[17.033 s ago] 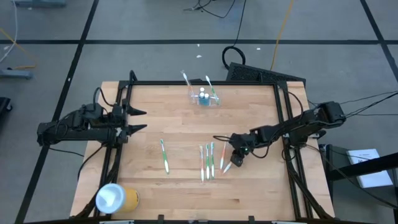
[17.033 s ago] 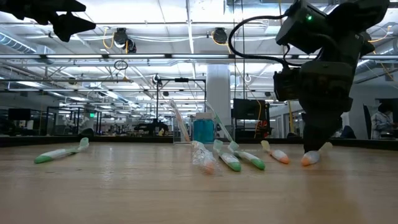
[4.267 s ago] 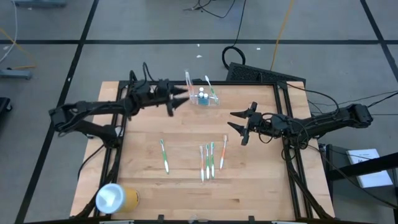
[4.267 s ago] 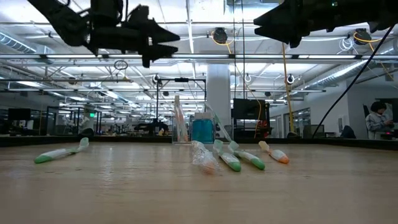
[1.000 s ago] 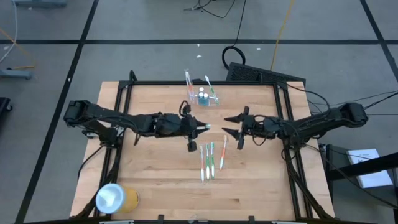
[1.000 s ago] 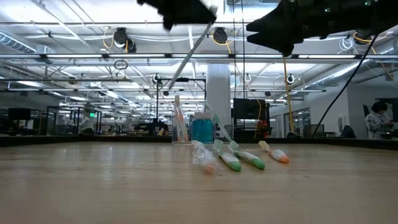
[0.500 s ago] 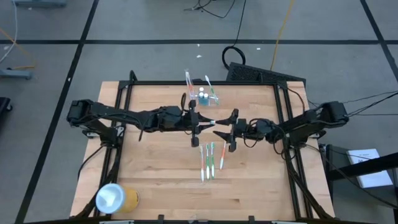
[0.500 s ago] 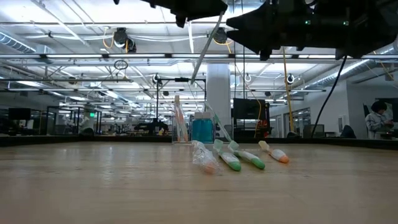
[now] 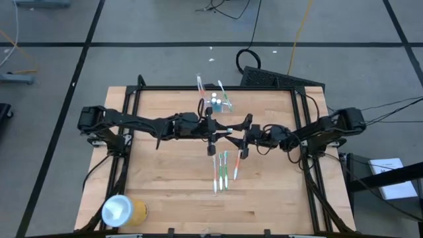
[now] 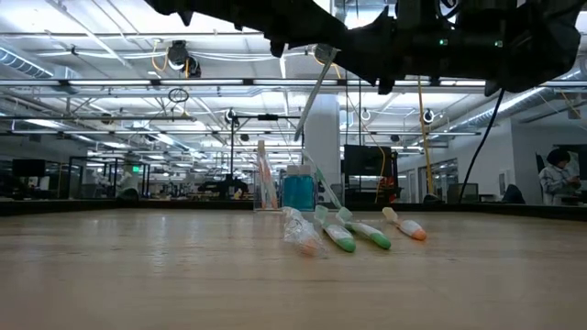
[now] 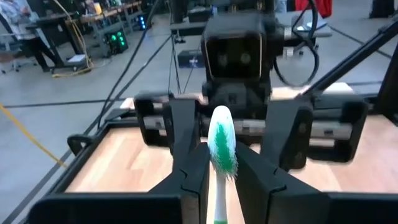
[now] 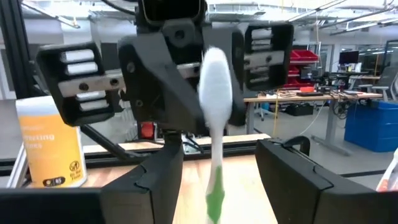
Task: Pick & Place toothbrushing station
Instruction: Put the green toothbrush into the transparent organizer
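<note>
The toothbrushing station [image 9: 217, 104] is a clear holder at the table's far middle with a blue piece and brushes standing in it; it also shows in the low view [image 10: 298, 192]. My left gripper [image 9: 217, 135] hangs over the table's middle, shut on a white-and-green toothbrush [image 11: 222, 146]. My right gripper [image 9: 239, 140] faces it from the right, open. In its wrist view its fingers [image 12: 163, 177] stand on either side of the brush head [image 12: 214, 81] without touching it. My left gripper pinches the toothbrush between its two fingers [image 11: 194, 177], on the shaft just below the head [image 11: 219, 202]. The fingers come nearly level from the table's left. The green-bristled head sticks out past the fingertips. The brush slants steeply [image 10: 312, 96], head up, lifted clear of the table.
Several toothbrushes [image 9: 223, 170] lie side by side on the wood under and nearer than the grippers. A yellow cylinder with a white round end [image 9: 122, 210] stands at the near left corner. A black frame [image 9: 132, 99] borders the table.
My left gripper has picked up the toothbrush from the table's left and carried it toward the middle, and the brush now slants steeply. My right gripper has come up and toward the left gripper, staying open, until its fingers stand around the brush head.
</note>
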Robot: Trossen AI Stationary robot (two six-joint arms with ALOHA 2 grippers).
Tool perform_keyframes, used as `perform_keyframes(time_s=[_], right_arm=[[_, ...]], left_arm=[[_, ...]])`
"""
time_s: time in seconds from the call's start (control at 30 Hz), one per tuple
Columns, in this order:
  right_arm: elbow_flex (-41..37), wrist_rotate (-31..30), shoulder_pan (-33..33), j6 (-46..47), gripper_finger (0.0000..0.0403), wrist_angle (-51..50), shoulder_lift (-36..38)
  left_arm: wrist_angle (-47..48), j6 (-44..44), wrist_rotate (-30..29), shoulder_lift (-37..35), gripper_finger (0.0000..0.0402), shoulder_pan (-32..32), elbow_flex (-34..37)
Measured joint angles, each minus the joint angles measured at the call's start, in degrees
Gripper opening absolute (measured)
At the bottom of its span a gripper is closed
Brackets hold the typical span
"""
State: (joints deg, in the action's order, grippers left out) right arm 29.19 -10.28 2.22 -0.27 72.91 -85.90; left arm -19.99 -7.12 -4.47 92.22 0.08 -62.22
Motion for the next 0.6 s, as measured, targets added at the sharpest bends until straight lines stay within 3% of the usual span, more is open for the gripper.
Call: perform_keyframes(time_s=[0.6], right_arm=[[0.0, 0.0, 0.0, -2.1, 0.0036, -0.3, 0.1]], left_arm=[[-1.4, 3.2, 0.0, 0.4, 0.0070, 0.0, 0.0]])
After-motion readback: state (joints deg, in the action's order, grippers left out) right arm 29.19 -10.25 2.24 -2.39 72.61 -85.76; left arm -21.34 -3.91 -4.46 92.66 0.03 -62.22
